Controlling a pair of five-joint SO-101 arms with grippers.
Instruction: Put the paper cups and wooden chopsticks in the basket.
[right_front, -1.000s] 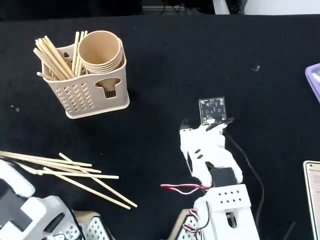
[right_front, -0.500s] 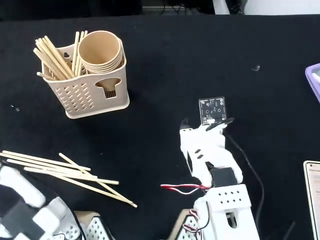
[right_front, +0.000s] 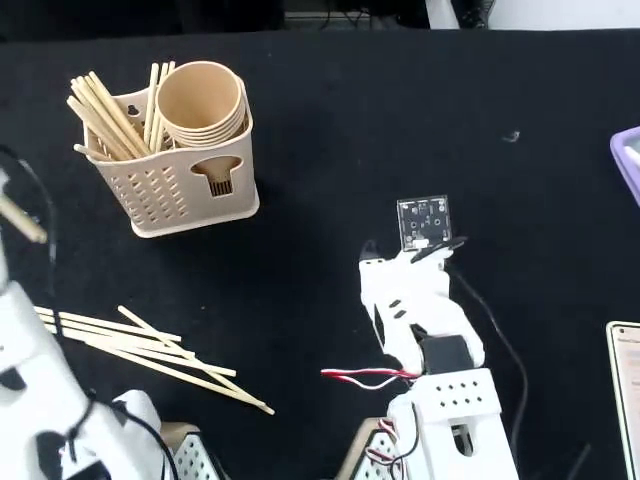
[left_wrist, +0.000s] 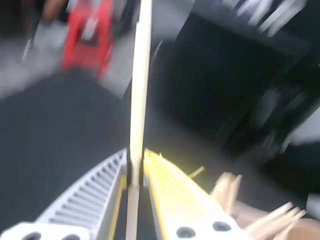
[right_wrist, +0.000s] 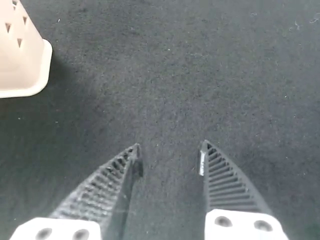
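A basket (right_front: 180, 190) is set toward the black table's (right_front: 330, 130) far left corner. Loose chopsticks (right_front: 140, 345) are strewn by its near left corner.

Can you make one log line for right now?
left gripper: shut on pale wooden chopstick | right gripper: open over black table | beige plastic basket: holds tan paper cups | loose wooden chopsticks: on table

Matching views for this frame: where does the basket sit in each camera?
High view: basket upper left, holding paper cups and stored chopsticks.
Left wrist view: blurred; its stored chopsticks poke up beyond the left gripper, shut on a held chopstick.
Right wrist view: basket's bottom corner, ahead of the open right gripper.
Shared landmark: black table.
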